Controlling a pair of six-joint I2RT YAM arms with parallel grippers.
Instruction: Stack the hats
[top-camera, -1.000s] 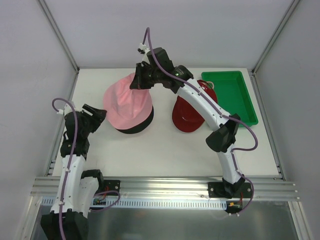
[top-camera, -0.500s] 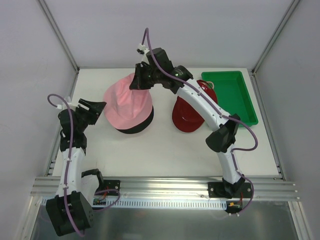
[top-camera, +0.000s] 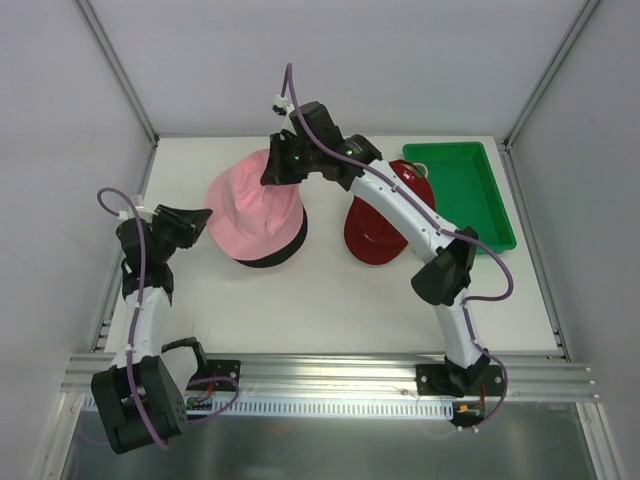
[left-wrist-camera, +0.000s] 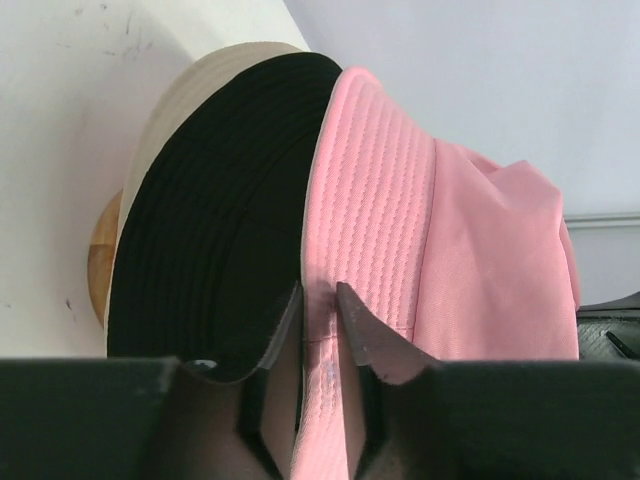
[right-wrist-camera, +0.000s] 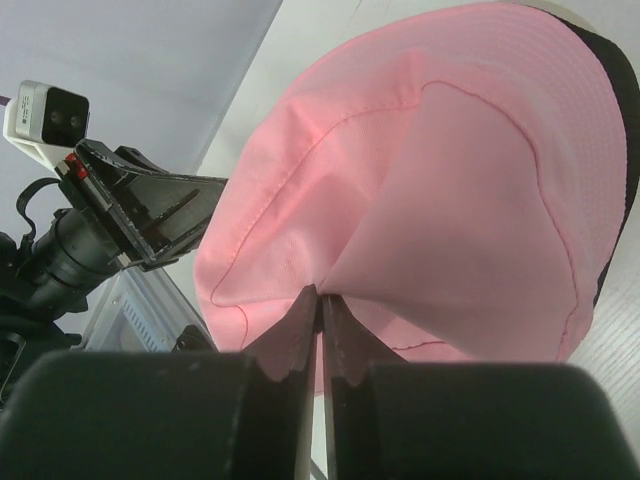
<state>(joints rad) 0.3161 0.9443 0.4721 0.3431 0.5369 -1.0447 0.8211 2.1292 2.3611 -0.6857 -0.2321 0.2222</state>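
Note:
The pink hat (top-camera: 255, 205) lies over a black hat (top-camera: 268, 260) at the table's middle left. In the left wrist view the pink hat's brim (left-wrist-camera: 370, 180) runs between the fingers of my left gripper (left-wrist-camera: 318, 290), which is shut on it at the hat's left edge. The black hat (left-wrist-camera: 210, 200) sits just under it, with a beige hat's rim (left-wrist-camera: 180, 90) below that. My right gripper (right-wrist-camera: 321, 296) is shut on a pinch of the pink crown (right-wrist-camera: 450, 170) at the far side. A red cap (top-camera: 378, 228) lies to the right.
A green tray (top-camera: 465, 190) stands at the back right beside the red cap. A round wooden stand (left-wrist-camera: 98, 262) shows under the piled hats. The right arm's links pass over the red cap. Metal frame rails run along the table's sides.
My left gripper has moved in to the pink hat's left brim and closed on it. The right gripper has kept its pinch on the crown, shifting only slightly.

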